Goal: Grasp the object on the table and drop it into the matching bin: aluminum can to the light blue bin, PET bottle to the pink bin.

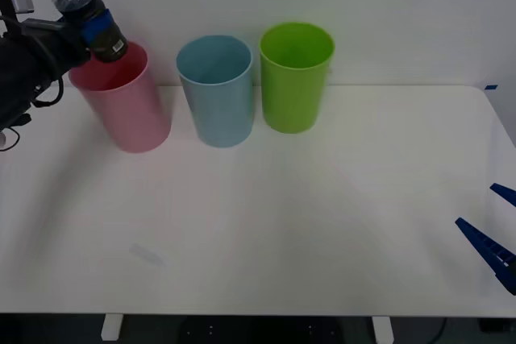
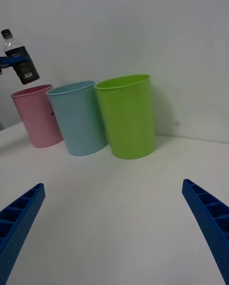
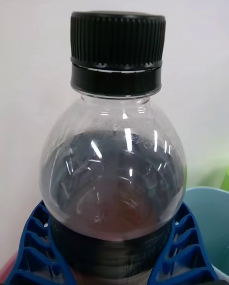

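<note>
A: Starting at the left, what does the left gripper (image 1: 95,28) hold?

B: Its blue ribbed fingers (image 3: 36,247) are clamped around the PET bottle (image 1: 85,10), which hangs tilted in the air just above the rim of the pink bin (image 1: 125,106), black cap (image 3: 118,51) leaning away from the bins.

A: Any writing on the dark label (image 2: 26,70)?

B: None that can be read; a small dark mark on the pink bin is also illegible.

A: And further right?

B: The light blue bin (image 1: 216,90) stands just beside the pink one, then a green bin (image 1: 295,76), all on the white table (image 1: 322,223). At the far right the right gripper (image 1: 501,230) hovers near the table's edge, fingers spread wide and holding nothing.
</note>
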